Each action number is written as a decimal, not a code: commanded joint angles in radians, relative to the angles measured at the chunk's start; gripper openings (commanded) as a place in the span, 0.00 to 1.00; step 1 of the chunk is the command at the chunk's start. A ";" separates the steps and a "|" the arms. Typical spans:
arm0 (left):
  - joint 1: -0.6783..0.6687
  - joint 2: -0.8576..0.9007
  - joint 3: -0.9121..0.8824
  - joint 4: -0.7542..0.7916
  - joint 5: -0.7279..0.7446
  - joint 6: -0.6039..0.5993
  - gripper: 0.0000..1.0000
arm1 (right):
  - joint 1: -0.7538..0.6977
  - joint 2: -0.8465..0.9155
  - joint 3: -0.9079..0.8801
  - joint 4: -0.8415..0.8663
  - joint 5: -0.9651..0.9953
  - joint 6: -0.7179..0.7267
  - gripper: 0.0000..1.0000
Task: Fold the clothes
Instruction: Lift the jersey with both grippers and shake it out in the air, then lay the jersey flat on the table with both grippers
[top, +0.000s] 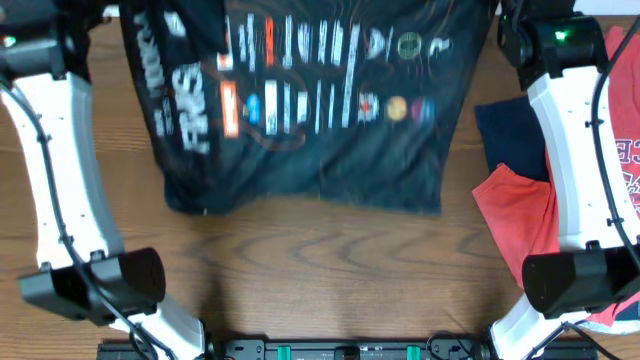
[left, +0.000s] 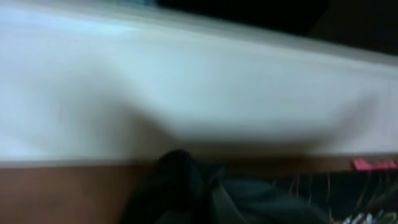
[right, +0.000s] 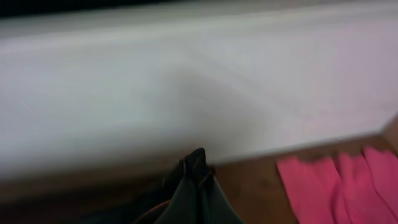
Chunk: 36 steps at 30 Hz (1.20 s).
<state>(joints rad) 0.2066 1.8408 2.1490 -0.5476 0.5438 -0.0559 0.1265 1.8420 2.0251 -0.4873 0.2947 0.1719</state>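
The wooden table (top: 330, 260) fills the overhead view. The black jersey (top: 320, 150) hangs from the two raised grippers over its far middle, logos up, its near hem ragged and its far part running off the far edge of the picture.

The white left arm (top: 60, 170) reaches along the left side and the right arm (top: 565, 170) along the right, each ending by a far corner of the jersey. A red T-shirt (top: 515, 220) lies on the right under the right arm, with a navy garment (top: 510, 135) just beyond it.

The left gripper (top: 113, 10) sits at the jersey's far left corner and the right gripper (top: 503, 22) at its far right corner.

Both wrist views are badly blurred. Each shows dark cloth (left: 249, 199) (right: 199, 193) drawn up into a peak at the bottom centre, before a pale wall (left: 186, 81). Both pairs of jaws are clamped.
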 joint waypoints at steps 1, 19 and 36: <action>0.008 -0.021 0.014 0.131 -0.010 -0.031 0.06 | -0.040 -0.052 0.074 0.061 0.023 0.040 0.01; 0.063 -0.040 0.167 -0.280 0.080 -0.031 0.06 | -0.171 -0.026 0.267 -0.459 0.098 0.051 0.01; 0.057 0.000 -0.576 -1.032 0.000 0.290 0.06 | -0.174 0.097 0.015 -1.211 0.069 0.249 0.01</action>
<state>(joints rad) 0.2462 1.8397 1.6867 -1.5745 0.6292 0.1783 -0.0151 1.9400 2.1117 -1.6897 0.2951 0.3534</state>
